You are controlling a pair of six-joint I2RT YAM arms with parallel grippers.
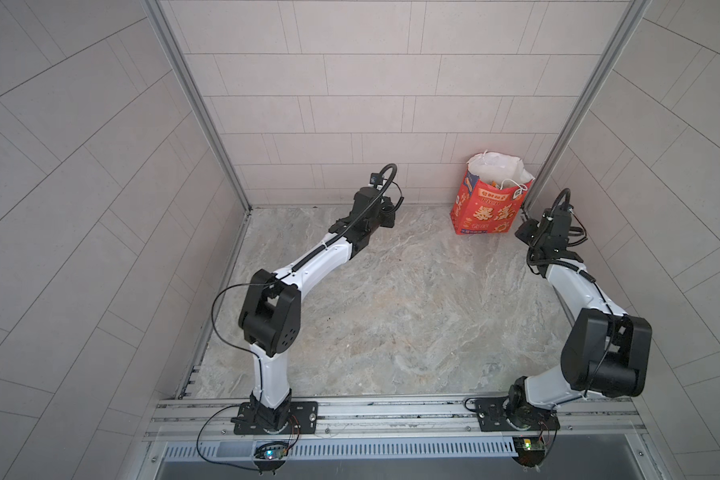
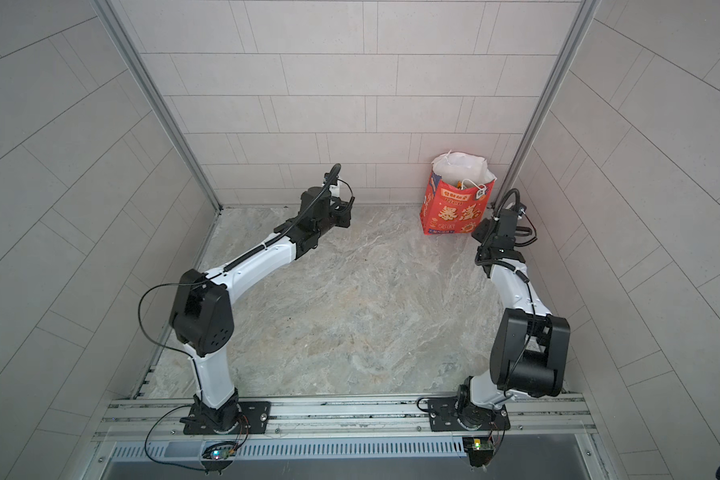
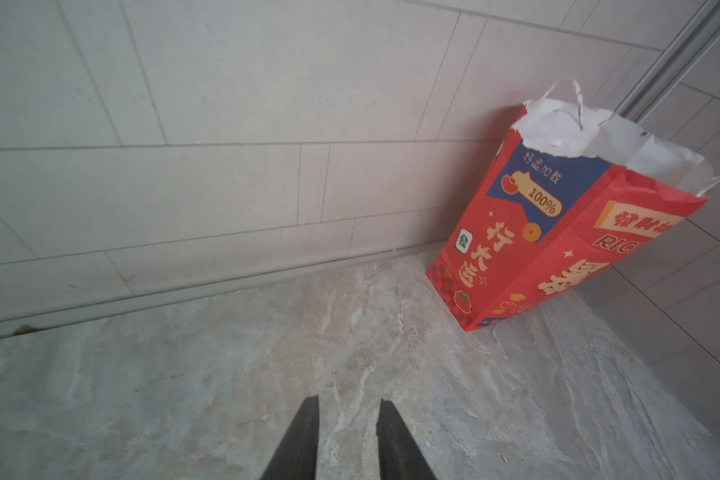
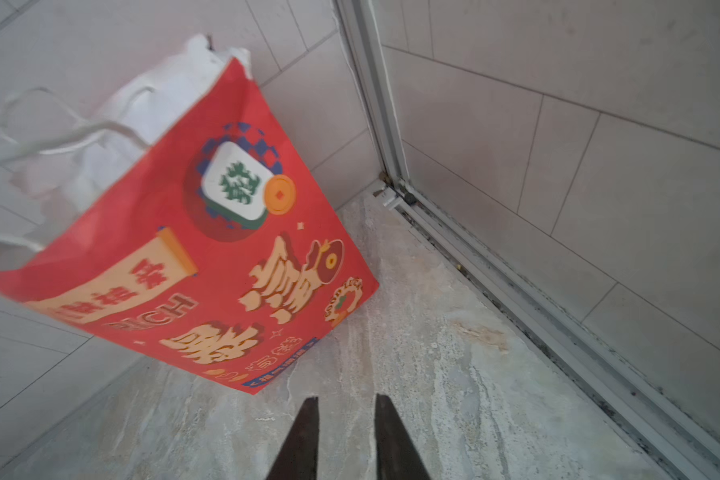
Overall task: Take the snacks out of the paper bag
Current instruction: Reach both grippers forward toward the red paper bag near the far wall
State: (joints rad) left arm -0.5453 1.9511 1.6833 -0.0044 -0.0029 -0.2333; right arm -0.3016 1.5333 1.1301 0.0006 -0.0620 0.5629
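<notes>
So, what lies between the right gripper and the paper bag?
Only bare tabletop separates right gripper and paper bag; the right wrist view shows it.

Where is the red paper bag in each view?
Top view: red paper bag upper right, at far wall.
Top view: bag upper right too.
Left wrist: bag in the picture's right half.
Right wrist: bag fills the picture's left half.
Shared landmark: aluminium corner post beside it.

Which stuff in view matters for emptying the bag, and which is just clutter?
Job: paper bag; snacks, only an orange bit showing in its mouth; left gripper, right gripper, both empty.
Not job: brown scrap by the wall; table; corner post.
</notes>
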